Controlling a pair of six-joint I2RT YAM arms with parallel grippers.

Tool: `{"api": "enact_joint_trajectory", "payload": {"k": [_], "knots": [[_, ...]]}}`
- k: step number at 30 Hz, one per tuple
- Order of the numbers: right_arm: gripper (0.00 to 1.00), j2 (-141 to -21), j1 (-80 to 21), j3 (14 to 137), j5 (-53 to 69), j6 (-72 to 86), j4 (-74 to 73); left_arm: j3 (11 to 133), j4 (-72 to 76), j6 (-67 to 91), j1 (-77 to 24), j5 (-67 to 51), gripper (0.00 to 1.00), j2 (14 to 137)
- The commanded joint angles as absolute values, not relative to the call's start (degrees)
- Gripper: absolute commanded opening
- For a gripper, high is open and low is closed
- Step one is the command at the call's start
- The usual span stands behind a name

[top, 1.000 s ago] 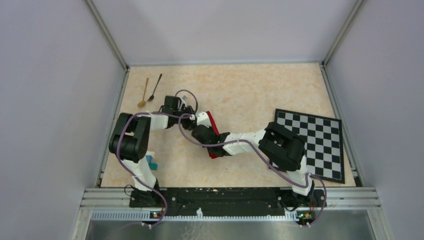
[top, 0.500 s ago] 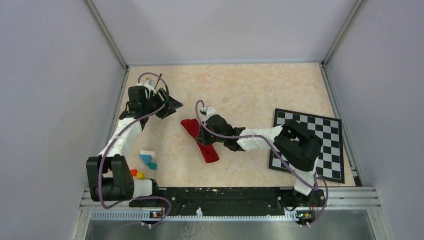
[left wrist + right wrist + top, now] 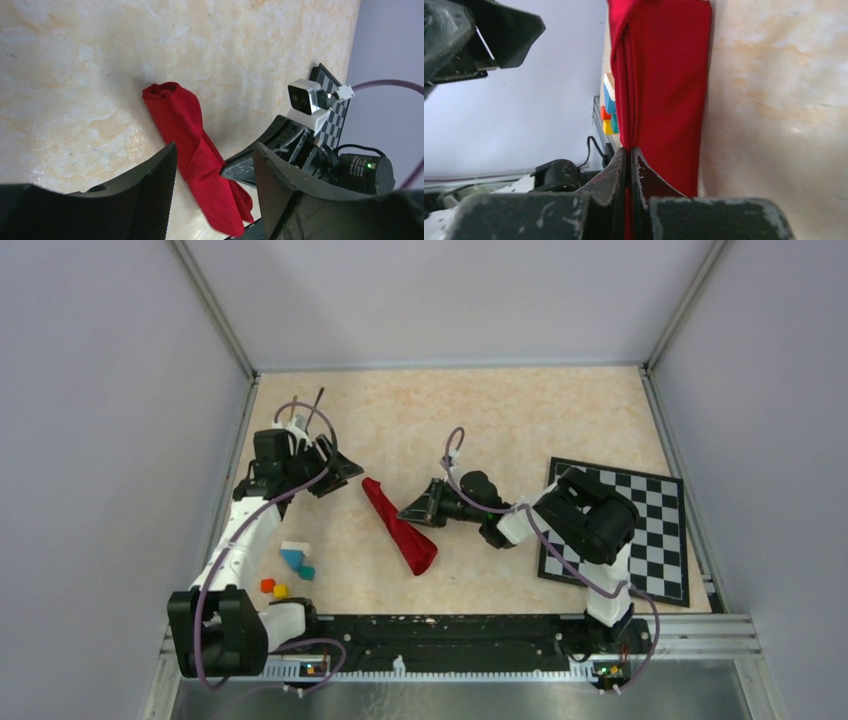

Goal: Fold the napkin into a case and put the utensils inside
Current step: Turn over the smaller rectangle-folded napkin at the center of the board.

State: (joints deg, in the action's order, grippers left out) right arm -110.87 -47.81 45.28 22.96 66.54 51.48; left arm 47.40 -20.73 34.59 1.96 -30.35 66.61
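Note:
The red napkin (image 3: 400, 525) lies folded as a narrow diagonal strip on the table. It also shows in the left wrist view (image 3: 182, 120) and the right wrist view (image 3: 674, 75). My right gripper (image 3: 407, 512) is shut on the strip's right edge near its middle; the jaws pinch cloth in the right wrist view (image 3: 628, 152). My left gripper (image 3: 345, 470) is open and empty, just left of the strip's far end, with the cloth seen between its fingers (image 3: 150, 185). The dark spoon's handle (image 3: 319, 398) sticks out behind the left arm. The gold spoon is mostly hidden.
The black-and-white chequered mat (image 3: 655, 530) lies at the right, under the right arm. Small coloured blocks (image 3: 290, 565) lie near the left arm's base and show in the right wrist view (image 3: 608, 107). Walls close in the table on three sides.
My left arm has risen and moved a little to the left. My right gripper has drawn back to the right, still holding the cloth, which now lies uncovered as a long strip.

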Motion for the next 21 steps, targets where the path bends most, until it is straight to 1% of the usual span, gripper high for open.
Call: {"api": "enact_joint_trajectory", "payload": {"k": [1,9,14,15,18,19,21], "knots": [[0.0,-113.5,-44.7,41.6,27.6,76.0,67.4,46.2,-20.5,33.7,1.8,-31.0,0.62,65.1],[0.0,-116.5,-38.6,35.3,29.9,75.3,72.3,45.5,-19.3,34.1,0.2,-31.2,0.62,66.6],[0.01,-116.2,-34.1,34.4,33.2,71.0,67.6,45.7,-17.3,35.0,-4.4,-30.9,0.63,68.8],[0.04,-115.8,-32.8,34.5,34.3,69.9,66.0,45.8,-16.7,35.1,-5.5,-30.7,0.63,69.5],[0.19,-112.3,-28.3,36.2,37.7,61.7,53.0,47.4,-15.6,35.2,-9.0,-31.4,0.63,73.3],[0.24,-109.7,-27.1,37.1,37.6,56.8,45.3,48.2,-15.3,35.5,-10.2,-31.9,0.63,74.8],[0.37,-102.8,-25.7,42.0,32.5,41.9,21.1,49.6,-13.3,35.7,-12.8,-33.0,0.63,78.0]]}}
